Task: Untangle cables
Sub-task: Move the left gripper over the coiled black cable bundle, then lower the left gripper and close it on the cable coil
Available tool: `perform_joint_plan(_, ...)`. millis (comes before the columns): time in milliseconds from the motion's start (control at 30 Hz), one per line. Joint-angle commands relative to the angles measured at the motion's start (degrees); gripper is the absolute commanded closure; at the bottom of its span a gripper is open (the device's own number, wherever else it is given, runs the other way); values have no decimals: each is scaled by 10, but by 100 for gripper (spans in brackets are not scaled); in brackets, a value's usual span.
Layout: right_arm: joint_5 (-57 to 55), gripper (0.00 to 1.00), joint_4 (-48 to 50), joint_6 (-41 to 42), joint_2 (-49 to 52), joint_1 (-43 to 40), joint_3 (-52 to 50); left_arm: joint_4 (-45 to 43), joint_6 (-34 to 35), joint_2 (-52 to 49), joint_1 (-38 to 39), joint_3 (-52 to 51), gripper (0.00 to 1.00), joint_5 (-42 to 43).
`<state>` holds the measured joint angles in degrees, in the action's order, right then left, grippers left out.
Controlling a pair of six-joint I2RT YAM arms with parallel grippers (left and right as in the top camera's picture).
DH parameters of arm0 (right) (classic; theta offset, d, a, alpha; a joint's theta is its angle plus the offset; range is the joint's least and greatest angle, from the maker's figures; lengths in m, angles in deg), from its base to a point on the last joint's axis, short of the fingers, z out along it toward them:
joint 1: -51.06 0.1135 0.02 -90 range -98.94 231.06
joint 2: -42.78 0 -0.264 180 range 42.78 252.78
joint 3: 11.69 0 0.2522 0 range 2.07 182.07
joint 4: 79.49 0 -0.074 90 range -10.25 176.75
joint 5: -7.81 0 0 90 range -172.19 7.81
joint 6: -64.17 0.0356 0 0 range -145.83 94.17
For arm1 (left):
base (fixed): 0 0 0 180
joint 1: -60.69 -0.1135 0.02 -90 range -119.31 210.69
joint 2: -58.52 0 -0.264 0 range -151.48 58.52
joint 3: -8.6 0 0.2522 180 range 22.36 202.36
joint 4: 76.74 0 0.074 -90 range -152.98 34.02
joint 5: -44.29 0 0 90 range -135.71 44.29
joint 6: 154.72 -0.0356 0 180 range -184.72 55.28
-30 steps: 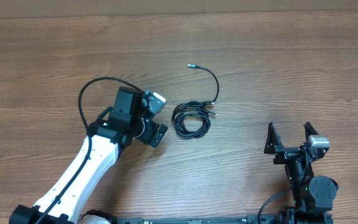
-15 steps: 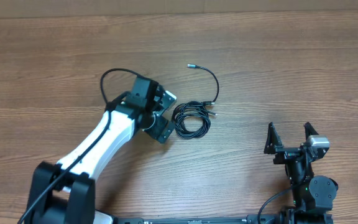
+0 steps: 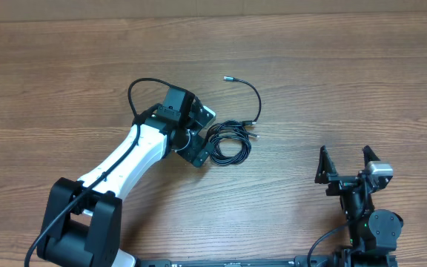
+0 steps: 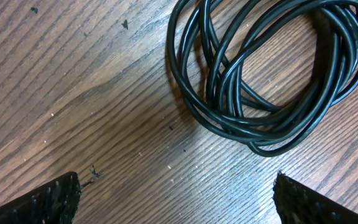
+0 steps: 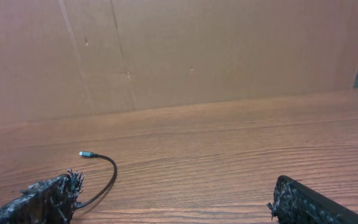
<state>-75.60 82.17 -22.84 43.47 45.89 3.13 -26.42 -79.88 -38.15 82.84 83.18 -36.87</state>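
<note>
Left pincer (image 3: 206, 138) stands wide open and empty, hovering low over the wooden desk (image 3: 347, 81). The coiled black cables (image 3: 228, 143) lie just ahead of its spread fingertips, near the desk's middle. In the left wrist view no finger touches the coil (image 4: 263, 142). One strand arcs away from the coil to a silver-tipped plug (image 3: 227, 77). Right pincer (image 3: 345, 165) is also open and empty, well apart from the cables.
</note>
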Motion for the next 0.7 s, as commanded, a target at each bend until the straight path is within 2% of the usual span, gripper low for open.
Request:
perform_joint_plan(0, -5, 0, 2, -1, -5, -2, -6, -4, 10, -3, 4, 14, 0, 20)
perform_joint_plan(267, -5, 0, 2, -1, -5, -2, -6, -33, 71, -3, 4, 14, 0, 130)
perform_joint_plan(300, -5, 0, 2, -1, -5, -2, -6, -41, 71, -3, 4, 14, 18, 133)
perform_joint_plan(333, -5, 0, 2, -1, -5, -2, -6, -48, 78, -3, 4, 14, 29, 132)
perform_joint_plan(367, -5, 0, 2, -1, -5, -2, -6, -52, 88, -4, 4, 14, 25, 131)
perform_joint_plan(400, -5, 0, 2, -1, -5, -2, -6, -55, 102, -4, 4, 14, 0, 127)
perform_joint_plan(600, -5, 0, 2, -1, -5, -2, -6, -59, 216, -8, 4, 13, 0, 8)
perform_joint_plan(667, -5, 0, 2, -1, -5, -2, -6, -59, 237, -12, 4, 13, 1, -4)
